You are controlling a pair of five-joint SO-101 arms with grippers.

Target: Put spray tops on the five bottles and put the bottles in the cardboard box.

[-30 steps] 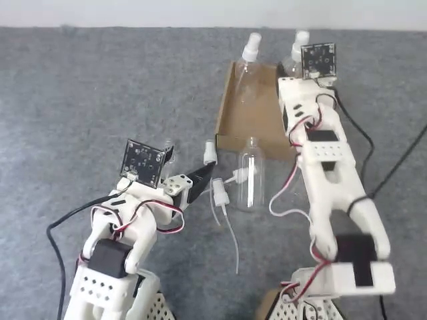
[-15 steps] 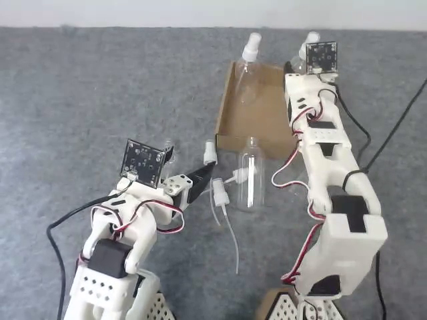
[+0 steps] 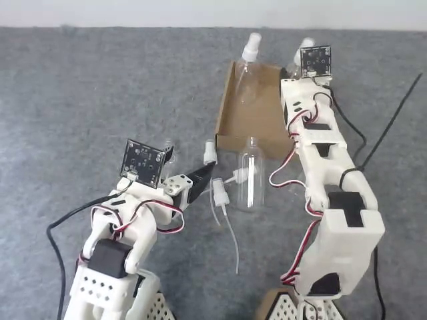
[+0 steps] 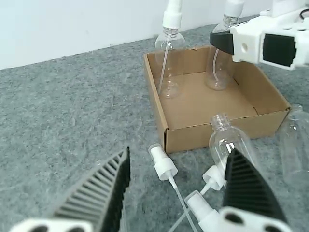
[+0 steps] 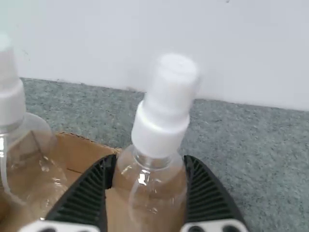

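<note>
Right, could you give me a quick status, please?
Left claw open, empty, over loose spray tops. Right claw shut on capped bottle in cardboard box. Uncapped bottle on its side outside box.

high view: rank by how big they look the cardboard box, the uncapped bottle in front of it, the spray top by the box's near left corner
1. cardboard box, clearly largest
2. uncapped bottle
3. spray top, smallest

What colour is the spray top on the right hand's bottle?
The plastic spray top on that clear plastic bottle is white; right wrist view shows it best.
</note>
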